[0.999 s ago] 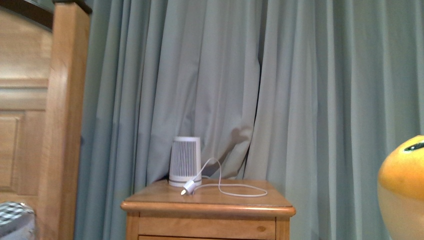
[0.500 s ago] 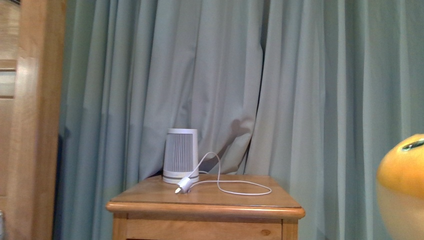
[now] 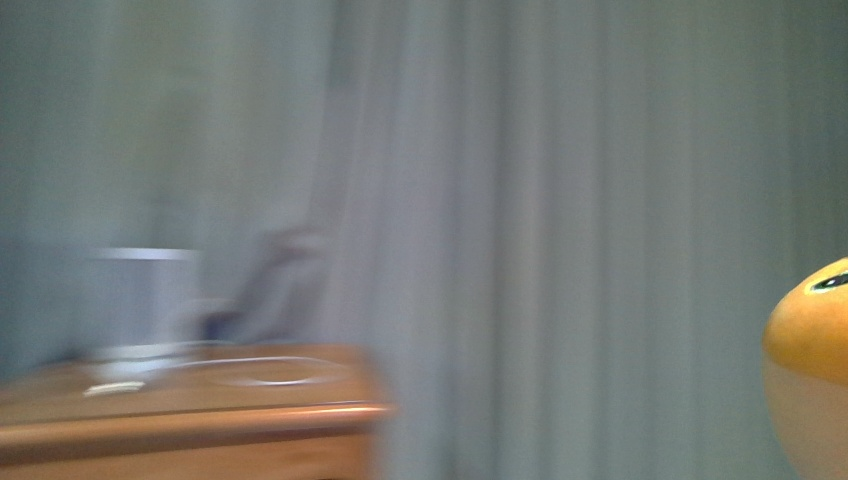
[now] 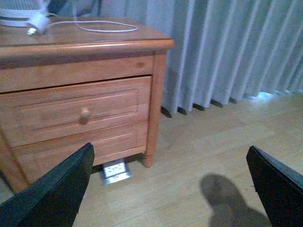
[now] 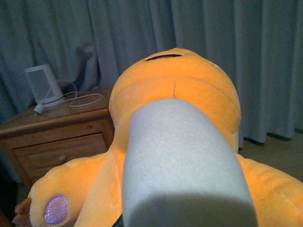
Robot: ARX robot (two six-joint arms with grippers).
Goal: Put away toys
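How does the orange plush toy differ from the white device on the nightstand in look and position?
The plush toy is orange and soft, with a pinkish paw pad; the white device is rigid, with vertical slats. The plush toy is up in the air, filling the right wrist view; the white device stands upright on the nightstand, a white cable looped beside it. Both are in front of the curtain.

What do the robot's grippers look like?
The left gripper has two black, wedge-shaped fingers, plain and matte, with no cables or markings showing. The right gripper cannot be seen: the toy fills its wrist view.
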